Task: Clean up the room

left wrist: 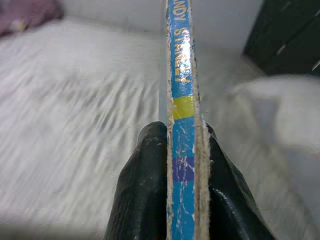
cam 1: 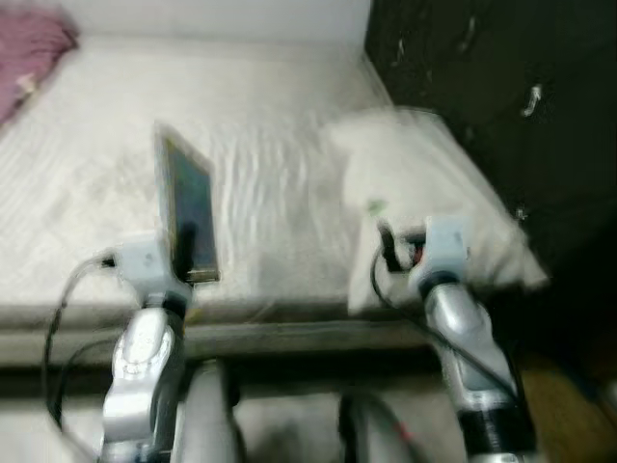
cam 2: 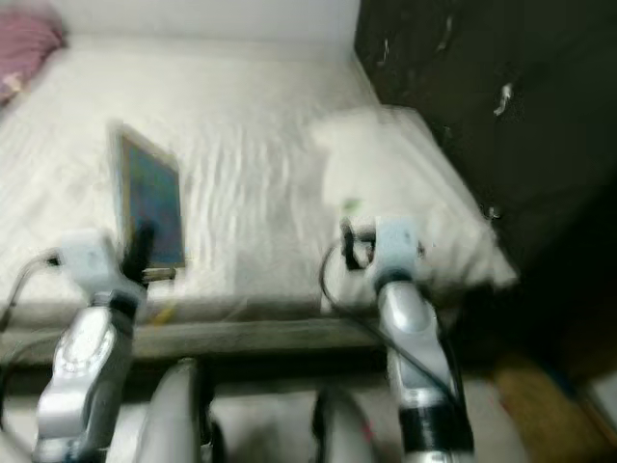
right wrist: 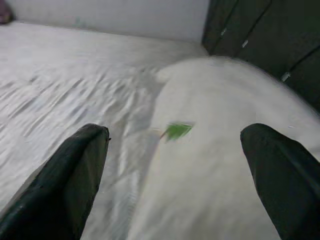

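My left gripper (cam 1: pixel 188 253) is shut on a thin blue book (cam 1: pixel 188 205), which stands upright above the near edge of the white bed (cam 1: pixel 260 145). In the left wrist view the book's blue spine (left wrist: pixel 182 100) sits pinched between both black fingers (left wrist: pixel 145 190). My right gripper (right wrist: pixel 175 150) is open, its fingers (right wrist: pixel 65 185) spread wide over a white pillow (cam 1: pixel 424 183) at the bed's right side. A small green tag (right wrist: pixel 177 131) lies on the pillow between the fingers.
A dark headboard (cam 1: pixel 501 96) stands at the right of the bed. A pink cloth (cam 1: pixel 34 53) lies at the bed's far left corner. The bed frame's dark edge (cam 1: pixel 289 338) runs just before me. Brown floor (cam 1: pixel 569 395) shows at the lower right.
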{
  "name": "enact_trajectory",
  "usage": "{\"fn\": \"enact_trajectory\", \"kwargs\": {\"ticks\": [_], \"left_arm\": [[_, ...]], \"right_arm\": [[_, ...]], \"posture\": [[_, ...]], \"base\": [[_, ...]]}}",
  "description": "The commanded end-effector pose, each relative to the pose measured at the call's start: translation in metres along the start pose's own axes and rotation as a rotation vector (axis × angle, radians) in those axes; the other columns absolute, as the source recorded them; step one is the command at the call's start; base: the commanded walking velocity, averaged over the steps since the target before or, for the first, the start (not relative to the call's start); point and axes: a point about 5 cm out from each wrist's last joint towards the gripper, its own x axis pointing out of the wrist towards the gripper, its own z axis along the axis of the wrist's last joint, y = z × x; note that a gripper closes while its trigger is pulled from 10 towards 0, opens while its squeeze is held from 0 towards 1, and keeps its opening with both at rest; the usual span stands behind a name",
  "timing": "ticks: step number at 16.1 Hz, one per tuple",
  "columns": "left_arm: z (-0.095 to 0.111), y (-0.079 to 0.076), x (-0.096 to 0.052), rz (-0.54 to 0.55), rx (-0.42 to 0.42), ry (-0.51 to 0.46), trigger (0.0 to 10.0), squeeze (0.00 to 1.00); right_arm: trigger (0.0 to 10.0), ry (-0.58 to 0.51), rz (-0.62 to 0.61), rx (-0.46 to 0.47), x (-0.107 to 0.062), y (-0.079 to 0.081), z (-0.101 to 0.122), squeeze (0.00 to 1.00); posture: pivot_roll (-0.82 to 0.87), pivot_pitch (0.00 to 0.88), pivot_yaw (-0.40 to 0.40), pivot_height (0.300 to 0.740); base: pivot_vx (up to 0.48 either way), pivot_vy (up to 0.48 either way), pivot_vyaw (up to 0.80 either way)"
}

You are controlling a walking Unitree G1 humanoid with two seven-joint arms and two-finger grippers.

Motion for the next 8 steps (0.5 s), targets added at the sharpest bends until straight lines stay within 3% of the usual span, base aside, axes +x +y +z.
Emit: {"fn": "enact_trajectory", "kwargs": {"ticks": [1, 2, 8], "left_arm": [[0.0159, -0.0008, 0.0044, -0.017, 0.011, -0.069, 10.0, 0.00], [0.0163, -0.0009, 0.0043, -0.021, 0.011, -0.071, 10.0, 0.00], [0.0240, 0.0038, 0.0118, -0.026, 0.011, -0.098, 10.0, 0.00]], "right_arm": [[10.0, -0.012, 0.012, 0.001, 0.0026, 0.0020, 0.0045, 0.00], [10.0, -0.009, 0.012, 0.000, 0.0027, 0.0014, 0.0043, 0.00], [10.0, -0.015, 0.020, -0.010, 0.0056, 0.0033, 0.0071, 0.00]], "posture": [[-0.05, 0.034, -0.050, 0.629], [-0.04, 0.037, -0.058, 0.629], [-0.05, 0.054, -0.051, 0.629]], "base": [[0.000, 0.000, 0.00], [0.000, 0.000, 0.00], [0.316, 0.000, 0.00]]}}
